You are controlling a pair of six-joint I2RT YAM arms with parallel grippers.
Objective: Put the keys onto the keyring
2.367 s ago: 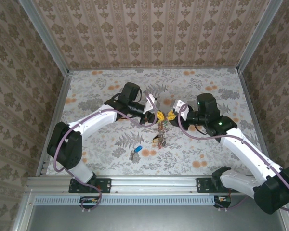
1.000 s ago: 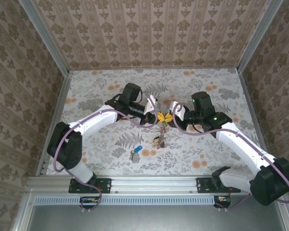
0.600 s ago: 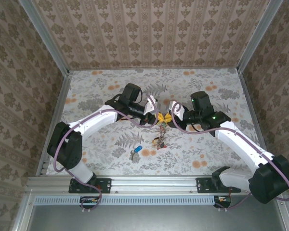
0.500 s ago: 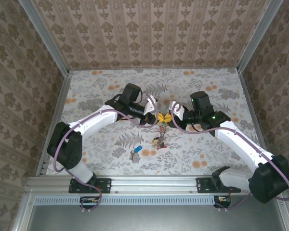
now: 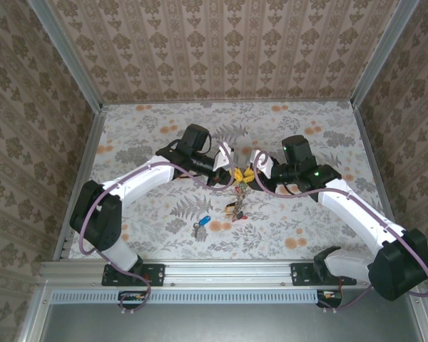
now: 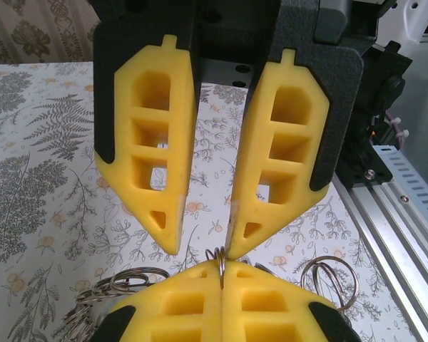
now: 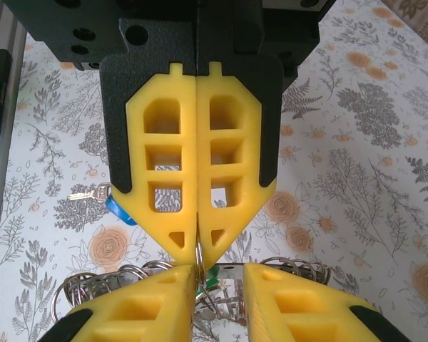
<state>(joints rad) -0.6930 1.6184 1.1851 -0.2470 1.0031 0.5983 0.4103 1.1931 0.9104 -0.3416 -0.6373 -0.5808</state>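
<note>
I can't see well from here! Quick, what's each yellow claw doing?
Left gripper: closed, pinching the thin silver wire keyring.
Right gripper: open, gripping nothing.

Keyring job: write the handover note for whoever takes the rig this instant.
Left gripper: jaws shut on the keyring, pinching its wire.
Right gripper: jaws slightly apart, tip to tip with the left one, gripping nothing I can see.
Blue-headed key: loose on the table, nearer the bases, clear of the ring.
Done: ring gripped.
To do: pick up that key and thread it on.
</note>
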